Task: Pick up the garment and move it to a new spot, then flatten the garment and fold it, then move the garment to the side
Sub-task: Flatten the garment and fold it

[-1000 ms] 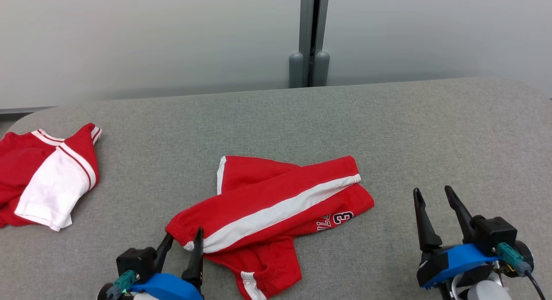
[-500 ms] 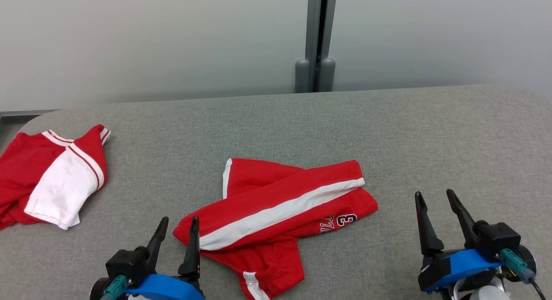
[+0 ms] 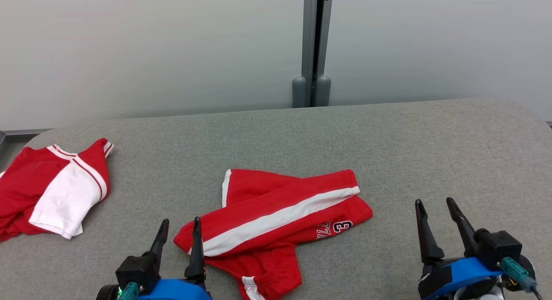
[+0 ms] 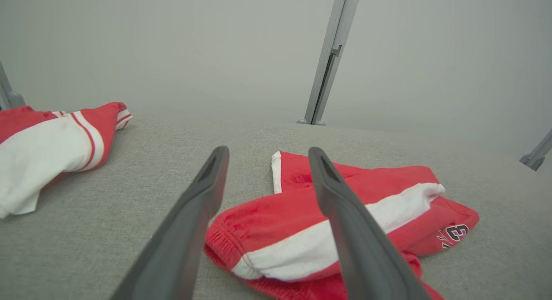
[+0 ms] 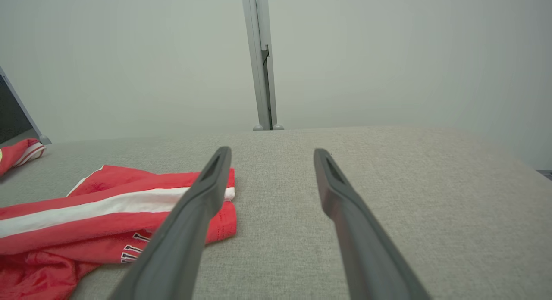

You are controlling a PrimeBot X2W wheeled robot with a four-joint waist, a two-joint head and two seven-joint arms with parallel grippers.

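Since a second earlier the head camera had tipped, so the whole scene sat lower in its view. The left gripper (image 3: 181,220) had also shifted against the red shorts (image 3: 276,209): its outer finger, earlier at their gathered end, now stood clear to the left of that end.

A grey fabric surface (image 3: 431,153) spread across the head view, with a pale wall and a grey post (image 3: 311,54) behind it. The shorts lay crumpled near the surface's middle, toward the front edge, with a white side stripe running across them and a printed "3" showing. A red-and-white jersey (image 3: 56,192) lay well apart at the far left.

The left gripper's fingers were spread, the inner one crossing the shorts' gathered end in the head view, and they pinched nothing. The right gripper (image 3: 433,200) was spread too, empty over bare surface to the right of the shorts.
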